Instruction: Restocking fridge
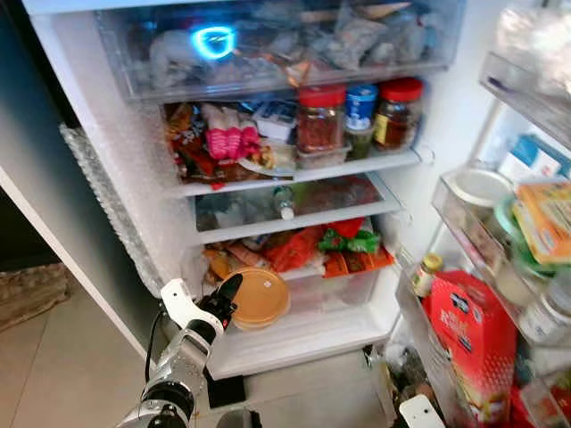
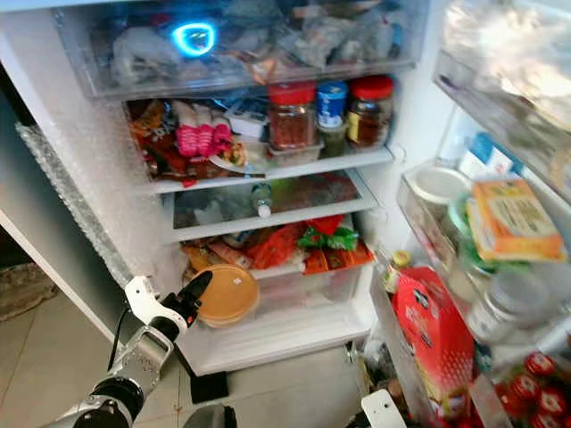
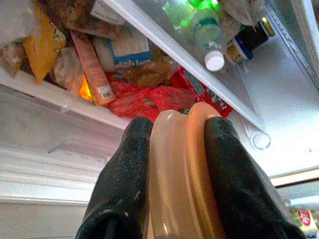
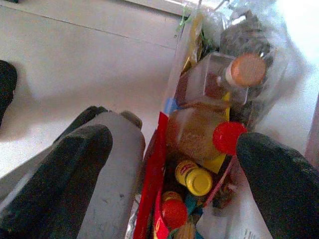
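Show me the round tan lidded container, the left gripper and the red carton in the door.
Round tan lidded container (image 1: 260, 299), left eye view, lid top.
Left gripper (image 3: 172, 164), left wrist view, between fingertips.
Red carton (image 1: 471, 334), left eye view, front face.

Tan round container (image 1: 257, 299), peach-orange lid, black fingers (image 3: 124, 184) either side. Left gripper (image 1: 225, 296) black, white bracket, silver arm. Fridge interior (image 1: 116, 160) white, pebbled texture on left wall. Jars (image 1: 319, 116) far shelf: red lids; one blue-lidded jar (image 1: 360, 105) between. Pink packet (image 1: 225, 141) left on same shelf. Red and green bags (image 1: 343, 239) lower shelf. Red carton (image 1: 470, 330) in right door. Blue glowing ring (image 1: 213, 41) on top drawer. Floor (image 1: 53, 374) beige tile.
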You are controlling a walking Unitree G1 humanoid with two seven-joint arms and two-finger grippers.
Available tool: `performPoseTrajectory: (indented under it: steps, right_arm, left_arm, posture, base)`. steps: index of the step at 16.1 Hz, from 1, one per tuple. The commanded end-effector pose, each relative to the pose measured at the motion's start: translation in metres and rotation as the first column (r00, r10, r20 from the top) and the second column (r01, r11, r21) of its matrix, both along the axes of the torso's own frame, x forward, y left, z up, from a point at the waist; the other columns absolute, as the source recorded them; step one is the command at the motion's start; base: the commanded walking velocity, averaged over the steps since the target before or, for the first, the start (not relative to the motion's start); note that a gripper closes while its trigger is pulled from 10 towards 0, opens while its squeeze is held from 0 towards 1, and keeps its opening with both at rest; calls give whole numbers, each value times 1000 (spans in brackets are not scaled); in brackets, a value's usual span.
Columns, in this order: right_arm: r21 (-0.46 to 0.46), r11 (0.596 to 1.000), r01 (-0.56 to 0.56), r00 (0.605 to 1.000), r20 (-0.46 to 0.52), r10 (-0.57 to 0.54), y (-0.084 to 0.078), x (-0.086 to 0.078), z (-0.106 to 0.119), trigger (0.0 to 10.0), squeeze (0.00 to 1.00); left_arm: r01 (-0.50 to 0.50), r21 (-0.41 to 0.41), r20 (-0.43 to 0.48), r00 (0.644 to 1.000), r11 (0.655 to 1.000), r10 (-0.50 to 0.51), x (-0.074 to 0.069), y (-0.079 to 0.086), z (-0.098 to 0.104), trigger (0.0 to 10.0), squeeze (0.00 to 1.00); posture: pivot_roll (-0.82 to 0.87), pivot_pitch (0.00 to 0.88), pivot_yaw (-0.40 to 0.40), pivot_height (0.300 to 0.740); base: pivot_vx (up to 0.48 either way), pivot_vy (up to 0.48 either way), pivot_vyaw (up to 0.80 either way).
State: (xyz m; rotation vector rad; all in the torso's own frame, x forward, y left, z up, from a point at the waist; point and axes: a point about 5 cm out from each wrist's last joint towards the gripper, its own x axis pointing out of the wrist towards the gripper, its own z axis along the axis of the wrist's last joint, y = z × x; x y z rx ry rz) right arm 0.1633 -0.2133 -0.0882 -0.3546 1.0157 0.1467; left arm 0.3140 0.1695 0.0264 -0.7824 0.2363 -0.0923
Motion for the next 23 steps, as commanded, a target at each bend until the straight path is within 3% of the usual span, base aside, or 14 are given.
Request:
performPoseTrajectory:
  steps: [1, 23]
  right_arm:
    - [-6, 1000, -1, 1000, -1, 1, 0, 1, 0, 10000, 0]
    - [-1, 1000, -6, 1000, -2, 6, 2, 1, 0, 10000, 0]
  left_arm:
    - [1, 4, 25, 1000, 1000, -2, 5, 2, 7, 10000, 0]
    - [15, -21, 38, 999, 1000, -14, 9, -3, 11, 10000, 0]
  posture:
    - [-38, 0, 33, 648]
    - [-39, 0, 36, 648]
  base:
    - [251, 0, 0]
    - [254, 0, 0]
